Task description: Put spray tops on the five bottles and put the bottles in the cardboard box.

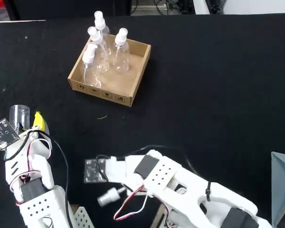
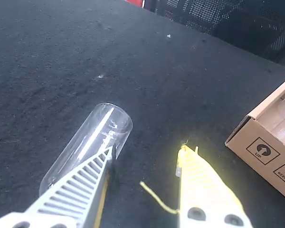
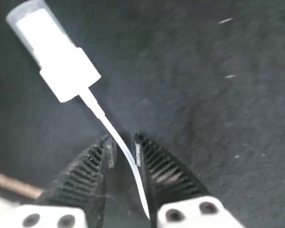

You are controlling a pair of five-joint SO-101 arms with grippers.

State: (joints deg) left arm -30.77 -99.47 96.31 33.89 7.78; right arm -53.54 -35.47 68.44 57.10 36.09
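Note:
A clear bottle point(image 2: 85, 142) with no top lies on the black table, along the outside of the white finger point(image 2: 80, 190) of my left gripper point(image 2: 146, 152). That gripper is open, with bare table between its white and yellow fingers. In the high view the bottle point(image 1: 19, 115) is at the left edge, beside the left gripper point(image 1: 31, 122). A white spray top point(image 3: 57, 57) lies ahead of my right gripper point(image 3: 122, 142). Its thin tube point(image 3: 116, 137) runs between the black fingers, which stand narrowly apart. The spray top point(image 1: 111, 195) sits under the right arm point(image 1: 156, 175).
The cardboard box point(image 1: 135, 78) stands at the back left of the table and holds several bottles point(image 1: 121, 50) with spray tops fitted. Its corner point(image 2: 261, 137) is close to the left gripper. A grey object point(image 1: 282, 185) sits at the right edge.

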